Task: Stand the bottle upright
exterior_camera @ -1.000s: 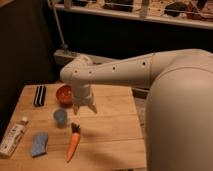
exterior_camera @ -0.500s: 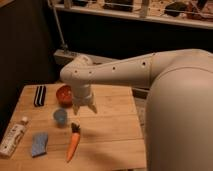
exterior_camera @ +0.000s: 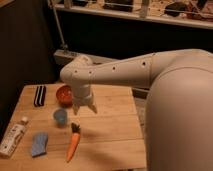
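Note:
The bottle (exterior_camera: 13,136) lies on its side at the left edge of the wooden table (exterior_camera: 110,135), white cap pointing toward the back. My gripper (exterior_camera: 84,109) hangs over the middle of the table, well to the right of the bottle, just above and right of the small blue cup (exterior_camera: 60,117). Its two white fingers stand apart with nothing between them, so it is open. The big white arm fills the right side of the view.
A carrot (exterior_camera: 73,144) lies near the front, below the gripper. A blue sponge (exterior_camera: 39,144) sits right of the bottle. An orange bowl (exterior_camera: 63,93) and a black-and-white striped object (exterior_camera: 39,95) are at the back left.

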